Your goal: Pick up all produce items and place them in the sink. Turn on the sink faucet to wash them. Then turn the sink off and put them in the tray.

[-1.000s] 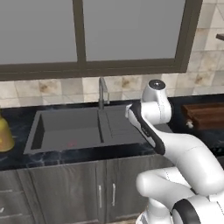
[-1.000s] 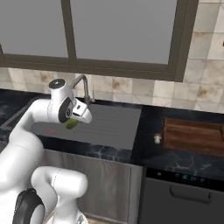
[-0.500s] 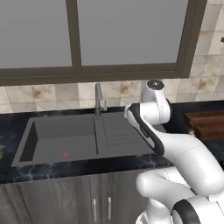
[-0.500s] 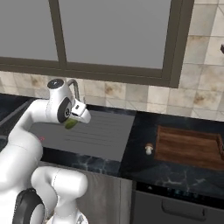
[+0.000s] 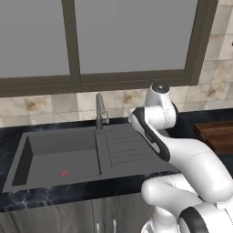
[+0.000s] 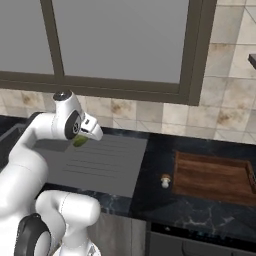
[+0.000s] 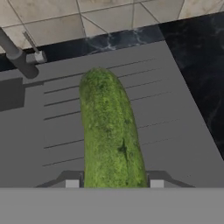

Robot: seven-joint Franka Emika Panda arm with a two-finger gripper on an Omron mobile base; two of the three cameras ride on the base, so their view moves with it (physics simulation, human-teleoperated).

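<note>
My tool point(image 7: 113, 181) grips the cucumber point(image 7: 111, 135) above the ridged drainboard, beside the sink point(image 5: 59, 159) basin. I judge I must carry it over the basin, away from the faucet point(image 5: 100, 111), and lower it before releasing.

The setting is a rendered domestic kitchen. A dark marbled countertop point(image 6: 200, 210) runs along a wall of beige stone tiles point(image 5: 45, 104). A dark grey sink point(image 5: 59, 159) with a ridged drainboard point(image 5: 127, 145) is set into the counter, and a slim grey faucet point(image 5: 99, 110) stands at its rear edge. A wide window with a dark frame point(image 5: 73, 41) sits above the sink. Grey cabinet doors point(image 5: 68, 218) are fitted below the counter. A brown wooden tray point(image 6: 215, 177) lies on the counter to the right of the sink.
</note>
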